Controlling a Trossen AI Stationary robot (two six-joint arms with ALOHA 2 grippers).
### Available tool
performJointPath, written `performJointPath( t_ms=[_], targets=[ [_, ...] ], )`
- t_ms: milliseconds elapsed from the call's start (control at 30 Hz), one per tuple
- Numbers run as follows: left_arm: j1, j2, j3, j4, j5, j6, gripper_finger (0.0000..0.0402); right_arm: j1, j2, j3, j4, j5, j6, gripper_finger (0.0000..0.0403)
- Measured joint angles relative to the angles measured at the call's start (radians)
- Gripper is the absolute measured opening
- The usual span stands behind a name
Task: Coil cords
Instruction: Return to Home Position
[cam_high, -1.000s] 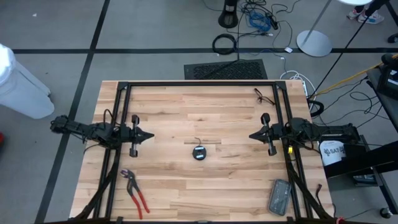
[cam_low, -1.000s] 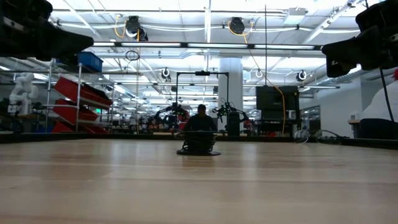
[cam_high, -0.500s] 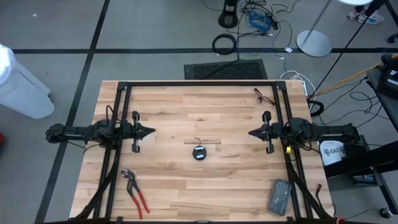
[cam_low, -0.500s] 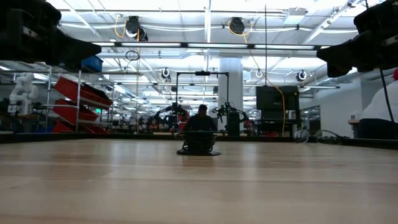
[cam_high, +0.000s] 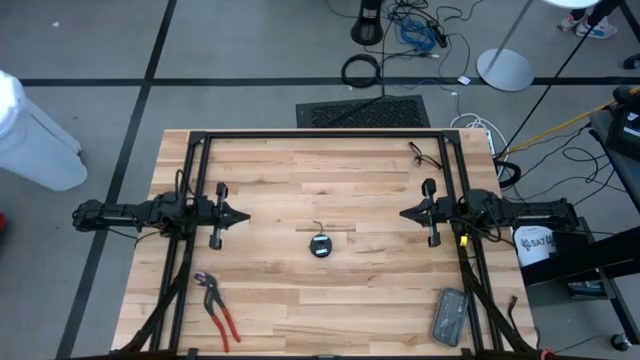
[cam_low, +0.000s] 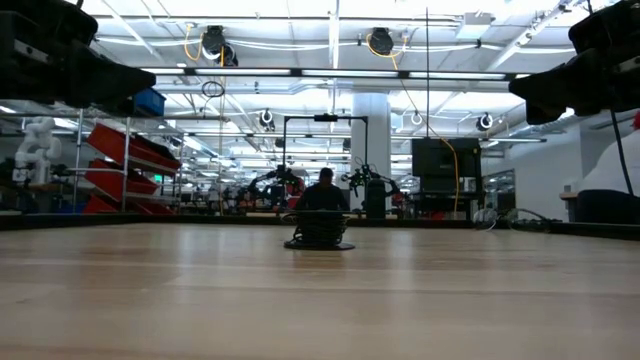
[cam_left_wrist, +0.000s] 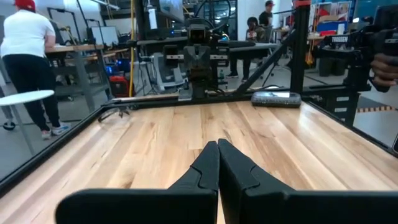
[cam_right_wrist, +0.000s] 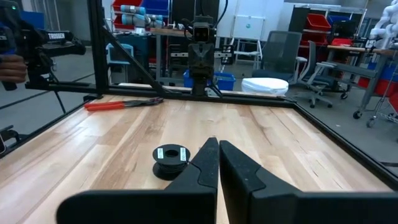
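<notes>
1 cord spool (cam_high: 321, 245) betw. L pincer (cam_high: 244, 214) & R pincer (cam_high: 403, 215), both closed, empty; 1 pliers (cam_high: 217, 308).

Left end effector (cam_high: 243, 214) and right end effector (cam_high: 404, 215), both closed, face each other.

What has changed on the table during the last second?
The left arm straightened: its rear end swung level, in line with the left gripper, which barely moved. The right gripper shifted only slightly. Both are shut and empty; nothing was taken or released. The spool of black cord and the pliers stayed in place.
</notes>
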Motion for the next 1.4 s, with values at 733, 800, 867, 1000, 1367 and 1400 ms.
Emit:
performJointPath(
  t_ms=[733, 800, 867, 1000, 1367, 1400],
  targets=[
    [0.000, 0.000, 0.000, 0.006, -0.047, -0.129, 0.0000, 0.000, -0.002, 0.000, -0.001, -0.002, 0.021, 0.0000],
    [0.000, 0.000, 0.000, 0.005, -0.047, -0.128, 0.0000, 0.000, -0.001, 0.000, -0.002, -0.003, 0.025, 0.0000],
    [0.000, 0.000, 0.000, 0.005, -0.046, -0.112, 0.0000, 0.000, 0.001, 0.000, -0.002, -0.003, 0.023, 0.0000],
    [0.000, 0.000, 0.000, 0.004, -0.046, -0.030, 0.0000, 0.000, 0.009, 0.000, -0.002, -0.003, 0.013, 0.0000],
    [0.000, 0.000, 0.000, 0.008, -0.046, -0.022, 0.0014, 0.000, 0.012, 0.000, -0.002, -0.003, -0.004, 0.0000],
    [0.000, 0.001, 0.000, 0.008, -0.046, -0.022, 0.0014, 0.000, 0.012, 0.000, -0.002, -0.003, -0.003, 0.0000]
  ],
)
